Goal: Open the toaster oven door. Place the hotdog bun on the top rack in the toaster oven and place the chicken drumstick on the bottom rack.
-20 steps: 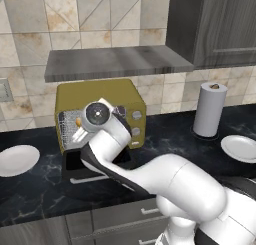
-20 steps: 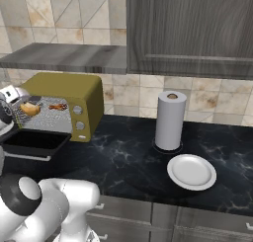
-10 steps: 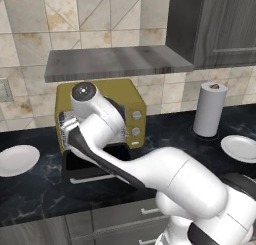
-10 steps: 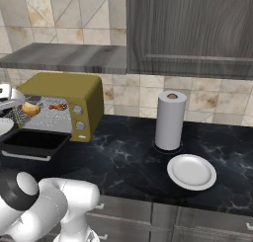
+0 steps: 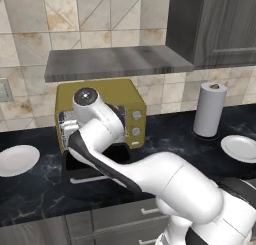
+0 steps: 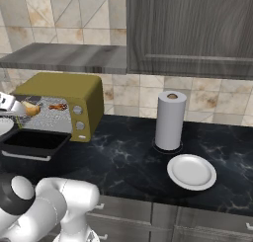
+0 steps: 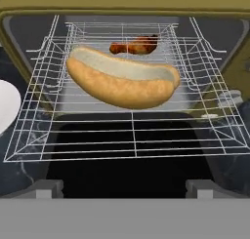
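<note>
Even, bright rendered light, no glare; soft faint shadows; crisp focus, slightly pixelated edges

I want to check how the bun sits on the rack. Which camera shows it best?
The hand view: the bun lies large and unobstructed on the pulled-out top rack, split side up. The right base view shows the bun as a small tan shape in the oven opening. In the left base view the arm blocks the oven's interior.

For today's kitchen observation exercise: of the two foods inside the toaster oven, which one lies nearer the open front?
The hotdog bun, pale tan and long, lies toward the rack's front; the darker reddish chicken drumstick sits farther back.
</note>
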{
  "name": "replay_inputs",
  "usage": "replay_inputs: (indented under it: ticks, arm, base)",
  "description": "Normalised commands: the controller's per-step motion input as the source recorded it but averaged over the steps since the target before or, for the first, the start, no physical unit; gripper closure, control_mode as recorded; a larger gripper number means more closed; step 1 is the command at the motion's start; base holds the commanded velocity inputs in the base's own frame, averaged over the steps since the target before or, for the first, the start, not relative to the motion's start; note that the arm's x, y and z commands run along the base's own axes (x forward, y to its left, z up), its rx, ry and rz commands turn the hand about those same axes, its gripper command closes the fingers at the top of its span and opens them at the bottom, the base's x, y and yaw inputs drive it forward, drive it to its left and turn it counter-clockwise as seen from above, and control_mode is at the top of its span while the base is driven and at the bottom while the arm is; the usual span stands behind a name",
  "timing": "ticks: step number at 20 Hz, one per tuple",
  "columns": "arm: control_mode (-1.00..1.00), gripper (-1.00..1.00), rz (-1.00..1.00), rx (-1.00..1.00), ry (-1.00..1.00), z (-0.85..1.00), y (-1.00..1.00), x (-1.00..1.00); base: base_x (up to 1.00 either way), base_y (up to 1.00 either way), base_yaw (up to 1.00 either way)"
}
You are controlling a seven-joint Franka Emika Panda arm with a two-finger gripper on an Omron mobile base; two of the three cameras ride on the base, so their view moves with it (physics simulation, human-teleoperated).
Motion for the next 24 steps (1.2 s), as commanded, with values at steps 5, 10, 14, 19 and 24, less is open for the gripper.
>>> replay_inputs:
  ticks: [5,10,14,19,24]
  arm:
    - [-1.0,-1.0,-0.14,0.14,0.01,-0.4,-0.2,0.01]
    - [-1.0,-1.0,-0.01,0.15,0.05,-0.41,-0.11,0.09]
    - [-1.0,-1.0,0.0,0.05,0.09,-0.22,0.0,0.2]
    - [-1.0,-1.0,0.02,0.0,0.09,-0.2,0.0,0.15]
    - [-1.0,-1.0,0.0,0.0,0.04,-0.09,0.0,0.22]
  base:
    - [0.0,0.0,0.0]
    - [0.0,0.0,0.0]
    - [0.0,0.0,0.0]
    - [0.0,0.0,0.0]
    - [0.0,0.0,0.0]
